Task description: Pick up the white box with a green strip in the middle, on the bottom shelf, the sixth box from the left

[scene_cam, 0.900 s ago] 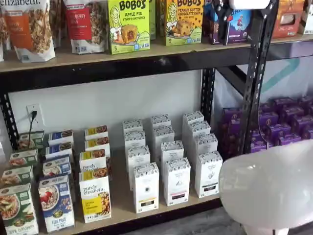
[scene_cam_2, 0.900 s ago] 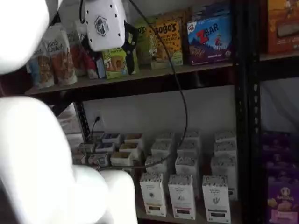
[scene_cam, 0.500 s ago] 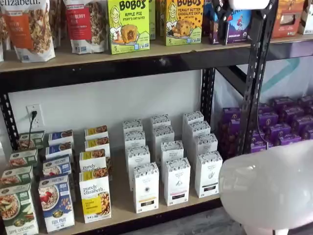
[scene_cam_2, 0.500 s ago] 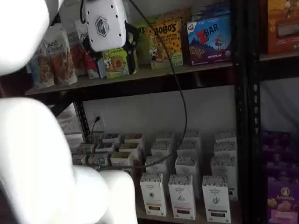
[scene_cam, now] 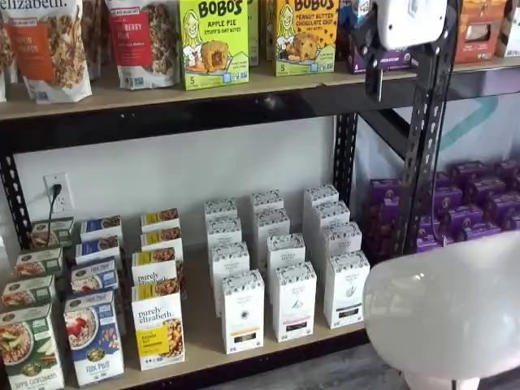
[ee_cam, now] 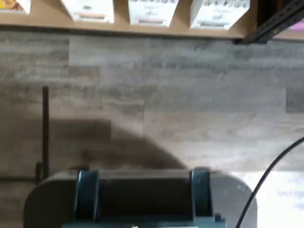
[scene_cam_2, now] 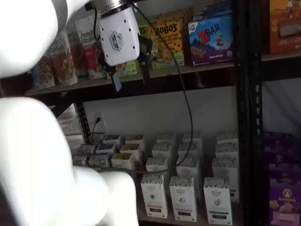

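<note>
Wrist view: mostly floor, white box parked on the bottom shelf. Shelf view: white box untouched. Shelf view: gripper high above white box, fingers apart, holding nothing. Reach, grab, lift all left.

My wrist camera is looking down at the grey floor before the bottom shelf, while both shelf views are facing it frontally, sharing its front-edge white cartons.

Matt pale wood bottom shelf, black metal rail
</note>
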Controlling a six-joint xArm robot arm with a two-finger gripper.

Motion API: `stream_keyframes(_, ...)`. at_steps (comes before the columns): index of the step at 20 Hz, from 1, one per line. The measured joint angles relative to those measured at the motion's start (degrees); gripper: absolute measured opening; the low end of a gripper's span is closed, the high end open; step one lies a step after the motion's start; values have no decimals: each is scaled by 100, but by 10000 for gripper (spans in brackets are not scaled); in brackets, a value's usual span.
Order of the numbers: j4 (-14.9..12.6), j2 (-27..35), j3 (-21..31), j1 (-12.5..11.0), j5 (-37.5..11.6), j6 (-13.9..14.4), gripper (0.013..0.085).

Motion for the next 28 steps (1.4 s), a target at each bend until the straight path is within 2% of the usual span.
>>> stream_keyframes(8,65,-259,1119,-295,-1373,-177,850)
stream_keyframes(12,81,-218,1500,-422,-1790,-279,850)
stream_keyframes(15,397,-315,1915,-703,-2376,-557,850)
stream_keyframes(17,546,-257,2080,-833,-2586,-710,850)
stream_keyframes(22,373,-89,2500,-845,-3042,-702,850)
stream_keyframes(26,36,51,2818,-775,-3405,-532,850)
stream_keyframes(27,8,85,2890,-781,-3510,-525,850)
stream_keyframes(28,94,159,2968,-844,-3625,-607,850)
